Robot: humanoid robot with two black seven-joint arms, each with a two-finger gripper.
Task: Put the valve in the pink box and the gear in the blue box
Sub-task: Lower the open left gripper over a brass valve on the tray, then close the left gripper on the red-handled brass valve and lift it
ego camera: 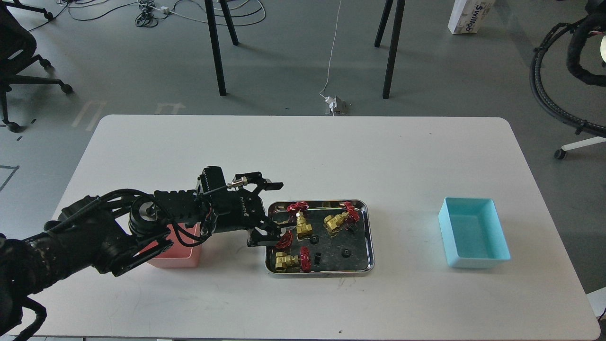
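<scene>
My left gripper (284,209) is open wide at the left edge of the steel tray (367,237). Its lower finger (270,233) lies over the leftmost valve (284,240), of which only the red handwheel shows. Its upper finger sits above the tray's far left corner. Three more valves lie in the tray: one at the top middle (303,227), one at the right (337,221) and one at the front left (289,260). Small black gears (315,239) (346,252) lie among them. The pink box (175,258) is mostly hidden behind my left arm. The blue box (473,233) stands empty at the right.
A black rectangular bit (318,258) lies in the tray near the front valve. The white table (331,156) ends just beyond the blue box on the right. Chair and table legs stand on the floor behind the table.
</scene>
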